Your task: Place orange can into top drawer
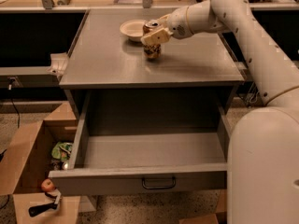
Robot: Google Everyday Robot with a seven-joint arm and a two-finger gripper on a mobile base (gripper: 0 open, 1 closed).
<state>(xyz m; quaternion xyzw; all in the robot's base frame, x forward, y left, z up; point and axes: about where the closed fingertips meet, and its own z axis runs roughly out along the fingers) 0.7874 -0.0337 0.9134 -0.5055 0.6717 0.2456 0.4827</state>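
The orange can stands upright on the grey cabinet top, just in front of a shallow cream bowl. My gripper reaches in from the right and sits around the can's upper half. One cream finger lies across the can's front, and the silver top shows just above it. The gripper is still closing on the can, which rests on the surface. The top drawer is pulled fully open below, and its inside holds nothing. Its dark wire handle is at the front centre.
The cream bowl sits right behind the can. An open cardboard box with an apple and oddments stands on the floor to the left of the drawer. My white arm and base fill the right side.
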